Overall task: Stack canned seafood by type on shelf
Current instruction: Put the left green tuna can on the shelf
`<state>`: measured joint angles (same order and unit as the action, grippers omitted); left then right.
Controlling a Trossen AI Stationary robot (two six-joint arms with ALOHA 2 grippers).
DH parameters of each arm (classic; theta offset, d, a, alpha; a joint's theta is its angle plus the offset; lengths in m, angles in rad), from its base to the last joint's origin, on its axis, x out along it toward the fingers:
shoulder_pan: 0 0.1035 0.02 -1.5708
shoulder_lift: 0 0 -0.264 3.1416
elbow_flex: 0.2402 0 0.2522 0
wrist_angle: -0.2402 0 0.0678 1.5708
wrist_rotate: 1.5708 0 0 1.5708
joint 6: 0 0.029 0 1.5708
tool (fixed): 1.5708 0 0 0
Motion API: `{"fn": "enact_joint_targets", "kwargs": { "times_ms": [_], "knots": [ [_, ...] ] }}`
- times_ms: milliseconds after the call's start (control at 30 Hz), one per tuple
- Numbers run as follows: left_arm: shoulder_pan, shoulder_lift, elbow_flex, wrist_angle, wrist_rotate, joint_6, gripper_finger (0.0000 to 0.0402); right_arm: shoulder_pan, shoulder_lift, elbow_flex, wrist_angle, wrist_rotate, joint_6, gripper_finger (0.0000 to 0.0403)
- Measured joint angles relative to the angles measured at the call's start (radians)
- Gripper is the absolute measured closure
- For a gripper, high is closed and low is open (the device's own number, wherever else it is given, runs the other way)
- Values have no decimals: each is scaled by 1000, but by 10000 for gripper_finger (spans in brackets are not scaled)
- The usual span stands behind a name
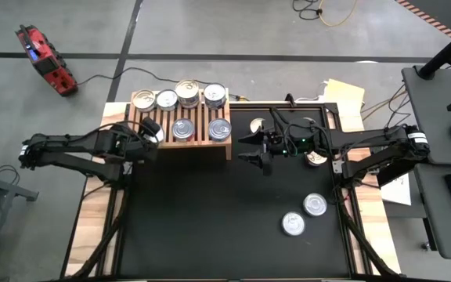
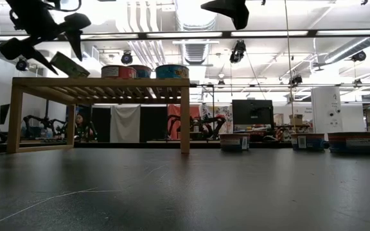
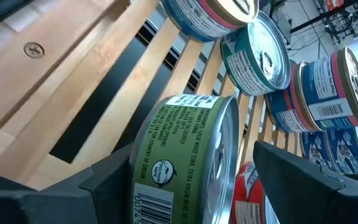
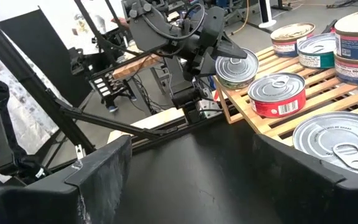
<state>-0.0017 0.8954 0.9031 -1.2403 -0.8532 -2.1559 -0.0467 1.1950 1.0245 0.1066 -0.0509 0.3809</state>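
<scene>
Wooden shelf (image 1: 180, 125) carries tins; left gripper (image 1: 149, 130) is open around green-labelled tin (image 3: 194, 158).

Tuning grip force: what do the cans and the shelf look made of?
Round canned-seafood tins: apparently metal, with shiny silver pull-tab lids that reflect light, and printed label bands, probably paper, around the sides. Low slatted light-wood shelf: looks like pale unpainted wood, matte, faint grain showing. The left claw is open around a green-labelled tin on it.

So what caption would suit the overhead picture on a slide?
Left gripper is open around a green-labelled can at the wooden shelf's left end; right gripper waits open beside it.
</scene>
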Motion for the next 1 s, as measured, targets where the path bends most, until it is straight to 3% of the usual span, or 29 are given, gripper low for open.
{"fn": "enact_joint_targets", "kwargs": {
  "times_ms": [267, 1000],
  "knots": [
    [19, 15, 0, -74, 60, 19, 111, 0, 0, 0, -5, 0, -9, 88],
    [19, 74, 2, -98, 11, 316, 111, 0, 0, 0, -50, 0, -18, 78]
  ]
}}
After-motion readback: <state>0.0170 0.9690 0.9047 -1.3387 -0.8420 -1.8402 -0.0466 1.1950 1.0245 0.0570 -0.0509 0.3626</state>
